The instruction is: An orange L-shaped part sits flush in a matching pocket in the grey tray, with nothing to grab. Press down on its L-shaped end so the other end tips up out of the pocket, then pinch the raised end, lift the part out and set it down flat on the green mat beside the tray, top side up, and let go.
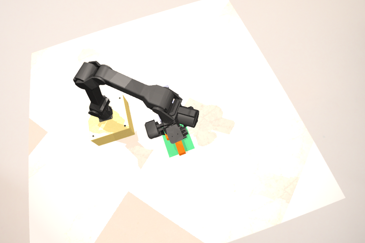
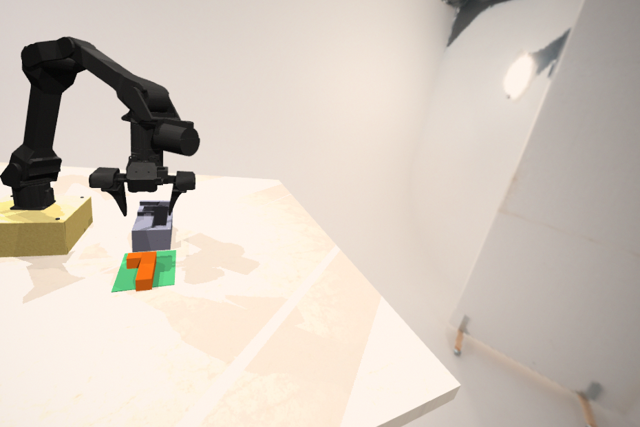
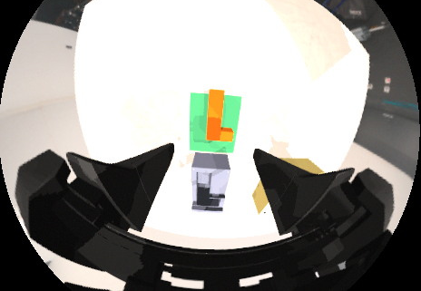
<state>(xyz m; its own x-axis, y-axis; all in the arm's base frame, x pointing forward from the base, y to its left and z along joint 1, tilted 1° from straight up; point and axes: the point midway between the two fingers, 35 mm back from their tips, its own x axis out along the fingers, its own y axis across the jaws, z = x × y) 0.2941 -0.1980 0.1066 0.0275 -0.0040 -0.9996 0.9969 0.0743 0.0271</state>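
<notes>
The orange L-shaped part (image 1: 180, 147) (image 2: 142, 269) (image 3: 214, 117) lies flat on the green mat (image 1: 172, 149) (image 2: 120, 283) (image 3: 199, 125), and its long end reaches the mat's near edge. The grey tray (image 2: 151, 237) (image 3: 210, 184) stands right behind the mat with its pocket empty. In the top view the arm hides the tray. My gripper (image 1: 174, 135) (image 2: 147, 212) (image 3: 214, 150) is open and empty. It hangs above the tray, well clear of the part, with nothing between the fingers.
The arm's yellow base block (image 1: 114, 137) (image 2: 41, 233) (image 3: 263, 195) stands to the left of the tray. A large white panel (image 2: 558, 215) leans beyond the table's right edge.
</notes>
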